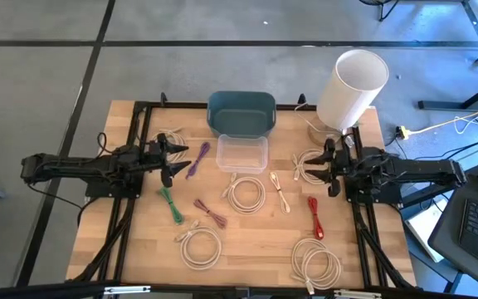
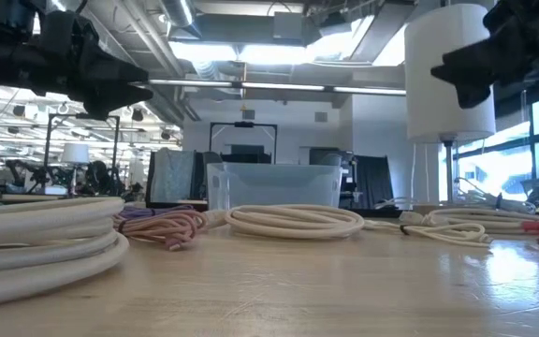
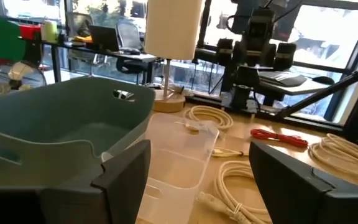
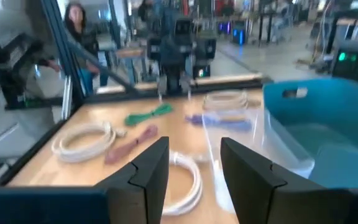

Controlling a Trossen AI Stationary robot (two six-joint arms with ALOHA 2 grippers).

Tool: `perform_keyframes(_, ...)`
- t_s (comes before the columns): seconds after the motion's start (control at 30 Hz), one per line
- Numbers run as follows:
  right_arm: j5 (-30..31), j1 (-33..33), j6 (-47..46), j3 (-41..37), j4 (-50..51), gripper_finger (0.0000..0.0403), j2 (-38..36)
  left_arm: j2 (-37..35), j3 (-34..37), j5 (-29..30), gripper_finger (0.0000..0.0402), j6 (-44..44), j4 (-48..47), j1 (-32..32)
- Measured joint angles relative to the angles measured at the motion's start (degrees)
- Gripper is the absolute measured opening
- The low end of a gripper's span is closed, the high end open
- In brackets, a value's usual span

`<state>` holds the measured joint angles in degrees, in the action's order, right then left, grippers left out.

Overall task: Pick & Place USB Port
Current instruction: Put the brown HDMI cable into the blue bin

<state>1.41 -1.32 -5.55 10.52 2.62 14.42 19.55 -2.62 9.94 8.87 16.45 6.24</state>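
The clear container [image 1: 242, 154] sits just before the bin [image 1: 241, 113] (cables [image 1: 246, 194] lie nearer the front)

cables: coiled white cable [image 1: 246, 194] lies mid-table, just in front of clear tray | further white coils [image 1: 200, 247], [image 1: 317, 264] and [image 1: 309, 165] lie flat, well apart | red cable [image 1: 314, 217], green cable [image 1: 171, 205], purple cable [image 1: 198, 159], maroon cable [image 1: 212, 213] bundled, flat | clear tray [image 1: 242, 154] touching blue bin [image 1: 241, 113] at table's far edge
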Motion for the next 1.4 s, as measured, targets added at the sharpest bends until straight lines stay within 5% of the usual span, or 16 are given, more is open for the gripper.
perform_keyframes(0.63,9.8,-0.2,-12.2,1.6,4.8,0.0147,20.6,0.0,0.1,0.0,0.0267,0.9,0.0,0.0)
perform_keyframes(0.83,19.9,-0.2,-15.3,10.7,20.3,0.0147,28.9,0.0,0.1,1.4,0.0267,0.8,0.0,0.0)
perform_keyframes(1.0,21.5,-0.2,-22.2,16.5,31.6,0.0147,36.8,0.0,0.1,1.4,0.0267,0.9,0.0,0.0)
perform_keyframes(1.4,21.5,-0.2,-20.8,18.7,27.5,0.0147,46.0,0.0,0.1,1.4,0.0267,0.9,0.0,0.0)
